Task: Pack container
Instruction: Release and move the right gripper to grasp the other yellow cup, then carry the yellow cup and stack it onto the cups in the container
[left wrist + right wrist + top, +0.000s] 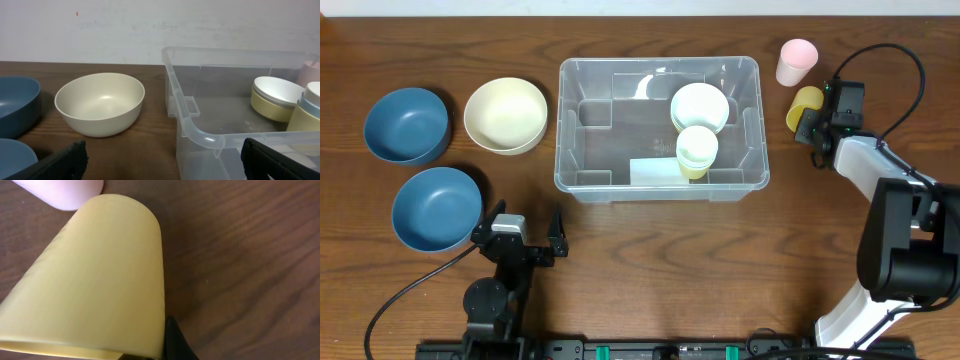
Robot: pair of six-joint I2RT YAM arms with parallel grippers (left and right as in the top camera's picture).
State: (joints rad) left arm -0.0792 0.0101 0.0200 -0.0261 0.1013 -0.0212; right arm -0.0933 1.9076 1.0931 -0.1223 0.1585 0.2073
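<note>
Because it is the largest thing on the table, the container comes first: it sits at upper centre of the overhead frame, its long axis running left to right, with pale stacked dishes in its right half. At the upper right, the right gripper is clenched on the yellow cup, which looks tipped over just below the pink cup. The container lies directly left of this gripper, the nearer of the 2 arms. At lower left, the left gripper hangs released, grasping nothing. No brand, label or writing is legible.
</note>
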